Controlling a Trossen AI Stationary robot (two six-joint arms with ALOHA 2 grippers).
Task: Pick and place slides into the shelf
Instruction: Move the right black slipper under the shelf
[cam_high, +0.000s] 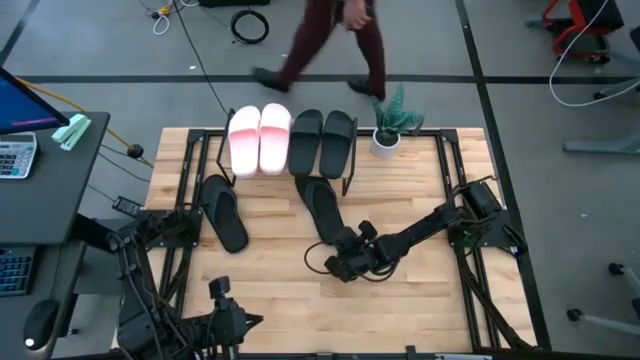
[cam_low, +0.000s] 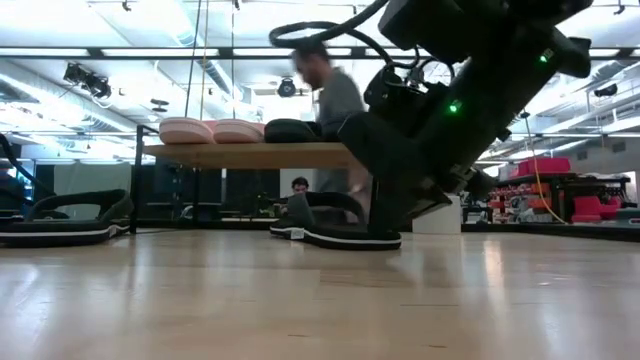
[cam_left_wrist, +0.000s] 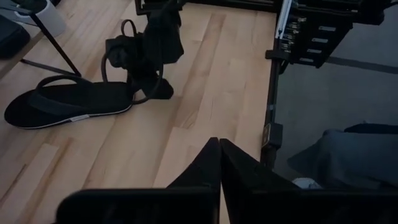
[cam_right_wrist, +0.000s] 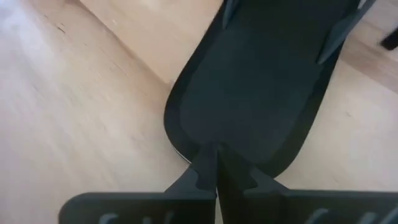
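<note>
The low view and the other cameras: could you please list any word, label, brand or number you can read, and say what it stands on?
No text can be read in any view.
Calculator at the high view's left edge: its keys and display are too small to read.
Flip-flop in the low view: a small white patch on its sole edge, too blurred to read.
Right arm: green lights only, no lettering.

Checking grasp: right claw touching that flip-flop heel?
Touching. Right wrist view: the shut right claw overlaps the heel edge of the black flip-flop, no gap visible.
</note>
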